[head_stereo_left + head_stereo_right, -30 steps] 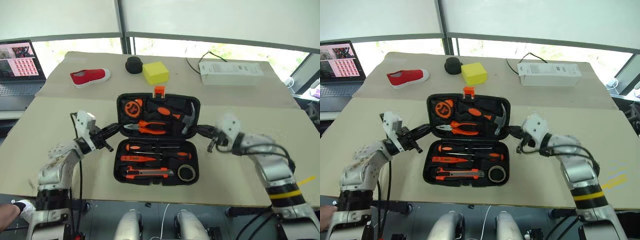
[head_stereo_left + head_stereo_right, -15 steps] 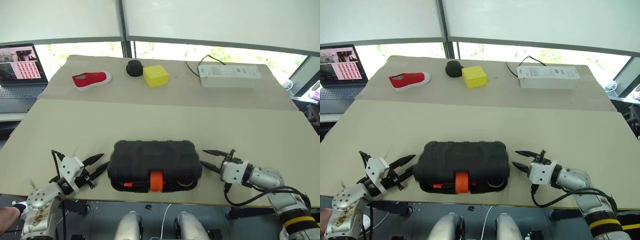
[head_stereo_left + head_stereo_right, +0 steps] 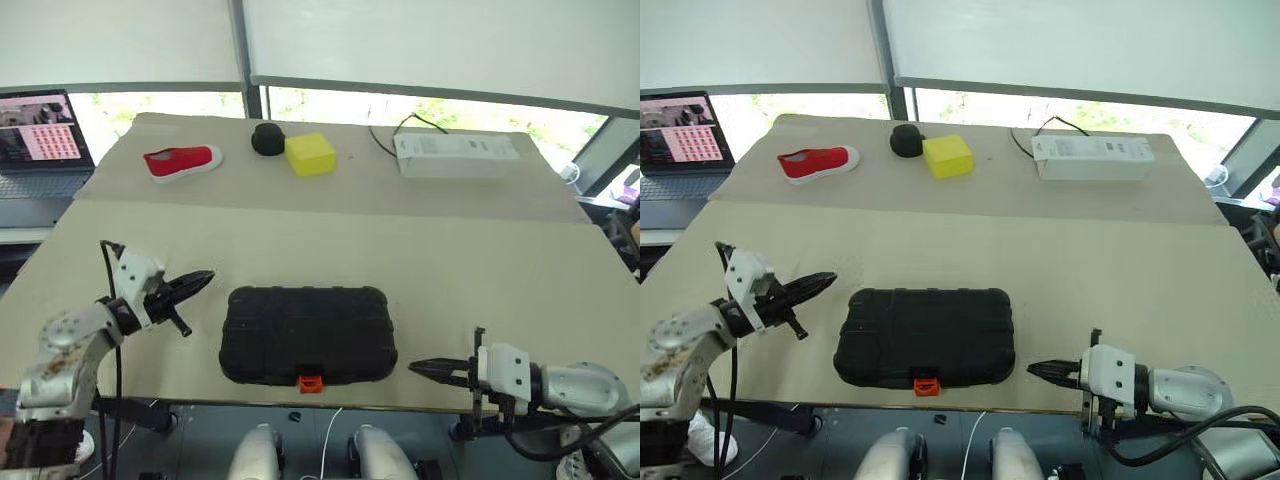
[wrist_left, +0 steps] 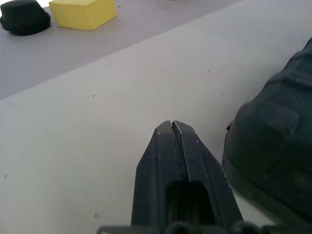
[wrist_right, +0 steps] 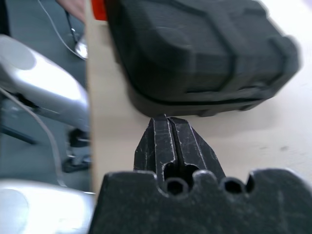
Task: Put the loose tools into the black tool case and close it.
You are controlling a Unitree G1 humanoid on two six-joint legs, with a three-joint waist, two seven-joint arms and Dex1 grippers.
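the left gripper [image 3: 200,277] and right gripper [image 3: 422,369] were both clenched and empty, flanking the black tool case [image 3: 308,335] without touching it. the case lay lid-up near the table [image 3: 480,270] front edge, orange latch [image 3: 311,382] apparently seated; the task looked essentially finished. nothing obstructed.

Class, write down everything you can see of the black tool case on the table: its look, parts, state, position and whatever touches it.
The black tool case is a rectangular clamshell with rounded corners, apparently of ribbed, textured hard plastic. It is shut, lying flat with its lid up near the front edge of the beige table. A small orange latch sits mid-way along its near edge. Nothing rests on it. The left hand and right hand, both shut, flank it without touching.
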